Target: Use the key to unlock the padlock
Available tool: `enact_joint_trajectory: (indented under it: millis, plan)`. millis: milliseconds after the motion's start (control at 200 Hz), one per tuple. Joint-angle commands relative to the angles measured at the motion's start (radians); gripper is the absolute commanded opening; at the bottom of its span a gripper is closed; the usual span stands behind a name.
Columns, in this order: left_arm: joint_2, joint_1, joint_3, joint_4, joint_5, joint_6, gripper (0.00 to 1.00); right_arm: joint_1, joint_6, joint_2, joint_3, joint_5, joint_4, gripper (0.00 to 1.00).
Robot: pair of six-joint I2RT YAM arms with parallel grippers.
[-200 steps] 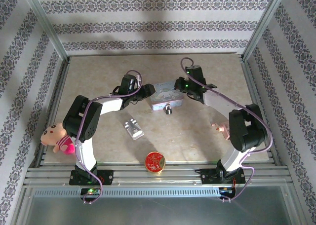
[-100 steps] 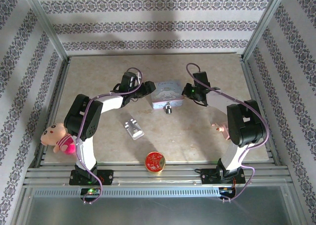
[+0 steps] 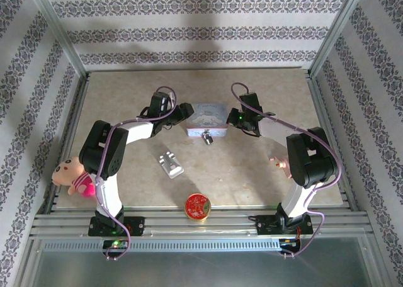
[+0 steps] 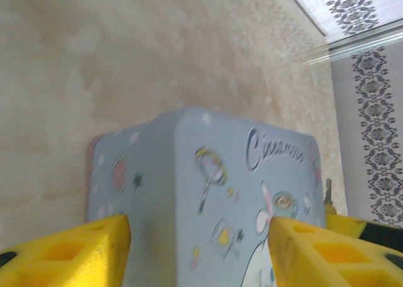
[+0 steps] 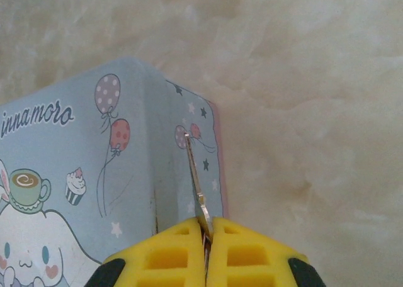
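Near the tabletop [image 3: 289,98] centre, a little toward 12 o'clock: pastel printed tin [image 3: 209,114], long axis running 9 to 3 o'clock. Padlock [image 3: 207,138] tiny and dark, right at the tin's 6 o'clock wall, touching it; shackle too small to make out.

Left tool [image 3: 186,112] at the tin's 9 o'clock end, jaws standing wide and not gripping the tin. In the left wrist view, 2 yellow fingers [image 4: 75,249] flanking the lid, 1 at 7 o'clock of the frame, 1 at 5 o'clock, lid edges running in behind both.

Right tool [image 5: 206,240] at the tin's 3 o'clock end, jaws pressed together on the key [image 5: 196,174]. Thin silver blade poking out toward 12 o'clock in the right wrist view, across the tin's corner by the balloon print. Blade-to-tin contact: cannot tell. Right tool apart from the padlock, round the tin's corner from it.

Block [image 3: 170,164], shiny silver, at the tin's 7 o'clock, apart from it. Round tin [image 3: 197,207], red and gold, at the tabletop's 6 o'clock edge. Plush [image 3: 74,175] at the 8 o'clock edge, just beside the left arm [image 3: 110,151]. Small pink thing [image 3: 279,163] at 4 o'clock, just beside the right arm [image 3: 308,161].
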Motion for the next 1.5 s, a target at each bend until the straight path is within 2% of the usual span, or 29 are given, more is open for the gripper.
enact_joint_trajectory:
  millis: [0,190,345,455,635,750,935,1039,1179,1399,1429,1499]
  plan:
    - [-0.105,-0.004,-0.082,-0.036,-0.06,-0.026,0.61,-0.021,-0.017,-0.064,-0.014,0.044,-0.045,0.0]
    - [-0.29,-0.032,-0.202,-0.152,-0.192,0.015,0.66,-0.031,-0.03,-0.184,-0.075,0.098,-0.086,0.0]
    - [-0.398,-0.136,-0.225,-0.324,-0.325,0.064,0.68,-0.007,-0.021,-0.302,-0.148,0.129,-0.106,0.0]
    - [-0.413,-0.24,-0.213,-0.389,-0.413,0.083,0.7,0.015,-0.008,-0.399,-0.213,0.159,-0.118,0.0]
    - [-0.298,-0.387,-0.118,-0.465,-0.526,0.126,0.74,0.038,0.023,-0.549,-0.317,0.203,-0.148,0.0]
    - [-0.2,-0.441,-0.043,-0.49,-0.586,0.146,0.75,0.044,0.039,-0.638,-0.371,0.213,-0.168,0.0]
    - [-0.053,-0.472,0.092,-0.56,-0.665,0.155,0.77,0.055,0.029,-0.712,-0.404,0.231,-0.225,0.0]
    - [0.021,-0.476,0.169,-0.615,-0.723,0.141,0.74,0.059,0.018,-0.725,-0.414,0.231,-0.237,0.0]
    - [0.08,-0.478,0.229,-0.611,-0.761,0.126,0.73,0.061,-0.009,-0.731,-0.415,0.226,-0.232,0.0]
    - [0.169,-0.479,0.334,-0.662,-0.837,0.118,0.76,0.059,-0.051,-0.714,-0.401,0.219,-0.227,0.0]
    - [0.179,-0.479,0.347,-0.662,-0.837,0.121,0.81,0.059,-0.053,-0.708,-0.401,0.216,-0.224,0.0]
    - [0.199,-0.479,0.377,-0.661,-0.839,0.135,0.82,0.059,-0.056,-0.698,-0.404,0.206,-0.214,0.0]
